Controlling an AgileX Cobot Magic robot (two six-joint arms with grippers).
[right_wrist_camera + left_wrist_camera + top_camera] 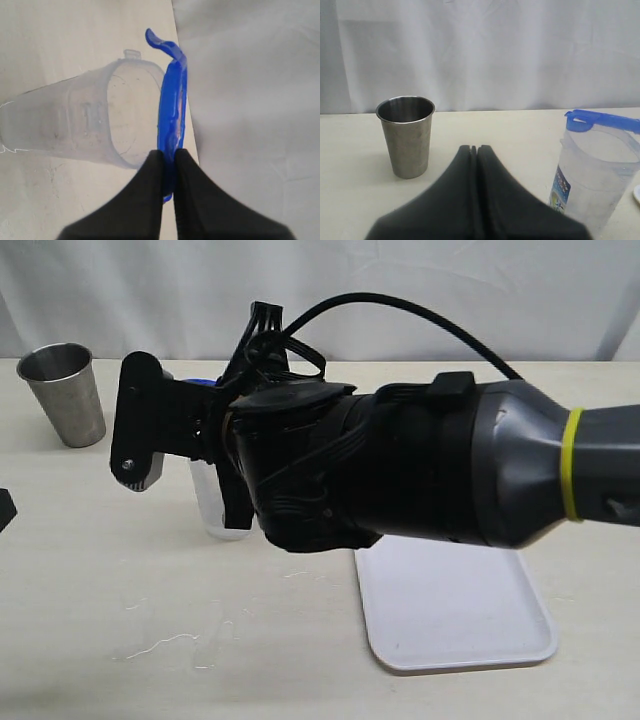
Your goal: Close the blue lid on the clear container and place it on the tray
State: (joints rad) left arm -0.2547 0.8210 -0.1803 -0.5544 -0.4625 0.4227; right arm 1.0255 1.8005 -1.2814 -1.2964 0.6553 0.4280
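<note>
A: Blue lid? Where, from outside?
B: Atop the clear container, apart from the tray; your arm hides most.
A: Left wrist?
B: Left claw pinched together, empty, away from the container.
A: Right wrist?
B: Right claw grips the lid's edge at the container's mouth. Square it, then press down evenly.

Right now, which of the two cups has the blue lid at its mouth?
The clear container, see-through plastic, with the blue lid pinched by the right gripper at its rim. The metal cup stands open, apart.
</note>
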